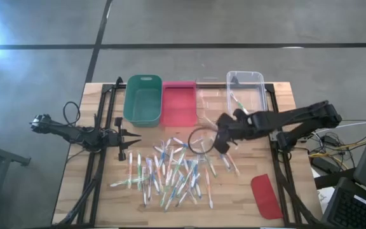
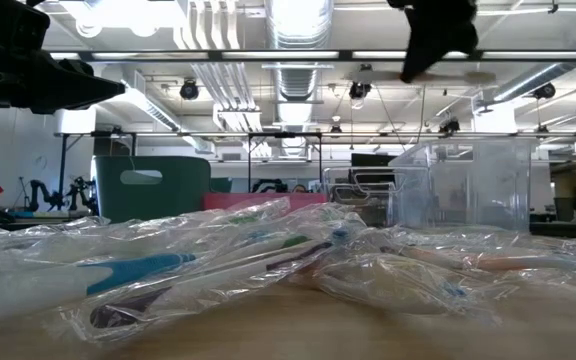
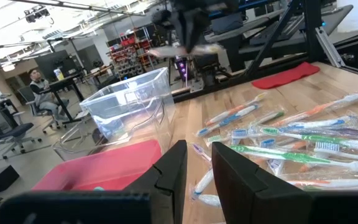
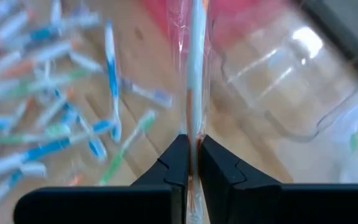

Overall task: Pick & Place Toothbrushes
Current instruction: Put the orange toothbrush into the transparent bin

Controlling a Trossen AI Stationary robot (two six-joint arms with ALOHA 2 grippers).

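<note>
Several wrapped toothbrushes (image 1: 170,173) lie in a loose pile on the table's middle, also seen in the low view (image 2: 268,250) and the left wrist view (image 3: 303,140). My right gripper (image 1: 224,138) hangs above the pile's far right edge, near the clear bin (image 1: 245,92), shut on one wrapped toothbrush (image 4: 195,93) with a pale handle and an orange accent. One green toothbrush (image 1: 237,102) lies inside the clear bin. My left gripper (image 1: 129,142) waits open at the pile's left side; its fingers (image 3: 229,174) touch nothing. My right gripper pinches the wrapped toothbrush between its two fingers on the handle (image 4: 194,142), through the clear wrapper. The fingers come from above, pointing down, and lie across it. The toothbrush (image 3: 185,51) is lifted clear of the table and lies roughly level below the gripper.
A green bin (image 1: 143,100) and a red tray (image 1: 179,103) stand side by side at the far edge, left of the clear bin. A flat red lid (image 1: 265,194) lies at the near right corner. Bare wood shows on the table's near left side.
</note>
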